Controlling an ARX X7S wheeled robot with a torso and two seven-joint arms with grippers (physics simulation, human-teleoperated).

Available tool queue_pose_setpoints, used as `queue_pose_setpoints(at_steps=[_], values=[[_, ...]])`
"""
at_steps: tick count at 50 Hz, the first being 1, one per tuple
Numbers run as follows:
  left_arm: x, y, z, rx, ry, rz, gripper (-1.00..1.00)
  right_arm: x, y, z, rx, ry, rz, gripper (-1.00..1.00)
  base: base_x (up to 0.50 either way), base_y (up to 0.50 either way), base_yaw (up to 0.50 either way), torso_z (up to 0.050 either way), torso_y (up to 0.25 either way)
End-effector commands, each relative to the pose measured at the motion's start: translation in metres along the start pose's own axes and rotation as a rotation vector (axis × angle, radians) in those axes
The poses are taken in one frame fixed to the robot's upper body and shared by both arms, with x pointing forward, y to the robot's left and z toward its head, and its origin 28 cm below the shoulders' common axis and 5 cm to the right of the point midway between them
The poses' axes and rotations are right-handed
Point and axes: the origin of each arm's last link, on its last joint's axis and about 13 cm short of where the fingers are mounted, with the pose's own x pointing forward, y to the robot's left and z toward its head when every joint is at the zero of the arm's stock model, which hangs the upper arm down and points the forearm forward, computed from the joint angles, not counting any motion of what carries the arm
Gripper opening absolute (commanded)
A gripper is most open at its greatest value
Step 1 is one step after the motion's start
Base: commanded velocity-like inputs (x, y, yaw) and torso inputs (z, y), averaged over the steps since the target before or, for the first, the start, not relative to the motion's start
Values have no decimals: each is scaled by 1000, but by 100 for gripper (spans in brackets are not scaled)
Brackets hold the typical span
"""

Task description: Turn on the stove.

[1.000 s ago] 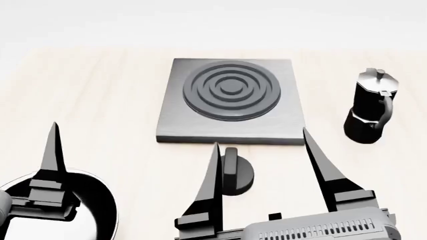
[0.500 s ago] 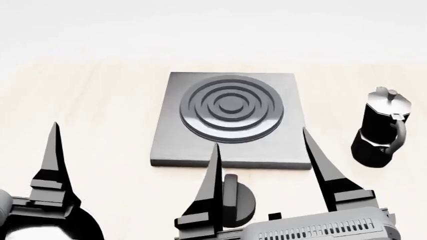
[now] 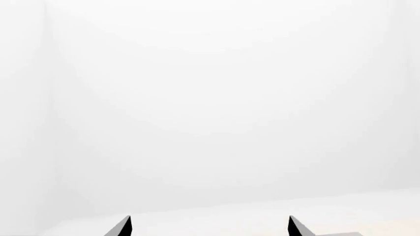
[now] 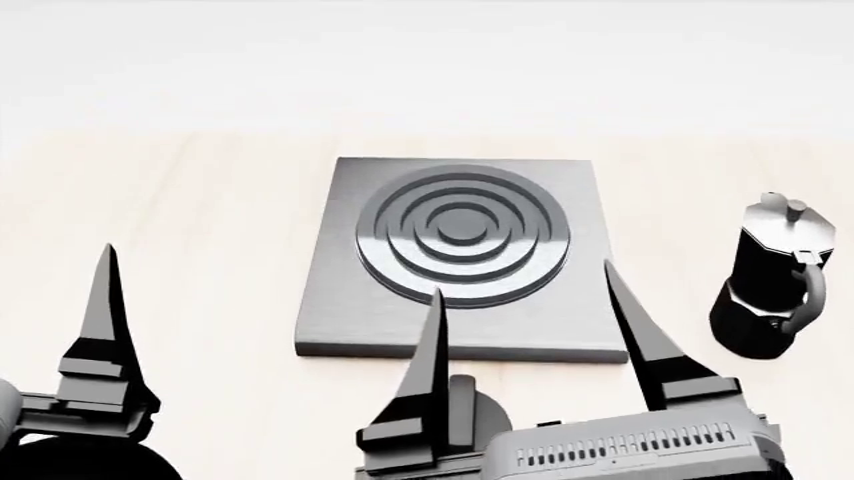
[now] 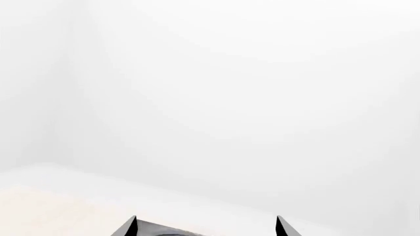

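view drops toward near edge, stove plate (image 4: 461, 255) lower in frame than 1 s ago | knob (image 4: 470, 412) at worktop (image 4: 174, 230) near edge, half hidden by right gripper (image 4: 523, 315), fingers spread, untouched | left gripper (image 3: 208, 227) spread, idle | approach pending

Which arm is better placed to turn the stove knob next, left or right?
Right. Its open claw sits just above the knob in front of the stove plate. The left claw is far off to the side, over the dark pan.

Bright even render, sharp focus, washed-out white background.
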Motion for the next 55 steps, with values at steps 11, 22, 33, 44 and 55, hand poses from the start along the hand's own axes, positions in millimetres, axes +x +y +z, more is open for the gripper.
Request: queue_pose_setpoints(at_steps=[11, 22, 33, 44, 55], values=[[0, 2, -1, -3, 1, 10, 100, 13, 6, -24, 36, 140, 8, 100, 0, 0, 0, 0, 0], [1, 2, -1, -1, 5, 9, 100, 20, 9, -35, 42, 238, 23, 100, 0, 0, 0, 0, 0], [1, 1, -3, 3, 8, 6, 100, 23, 14, -44, 68, 308, 41, 100, 0, 0, 0, 0, 0], [1, 1, -2, 2, 10, 6, 100, 29, 21, -53, 87, 397, 75, 100, 0, 0, 0, 0, 0], [1, 0, -4, 4, 13, 3, 100, 29, 25, -65, 114, 475, 87, 100, 0, 0, 0, 0, 0]])
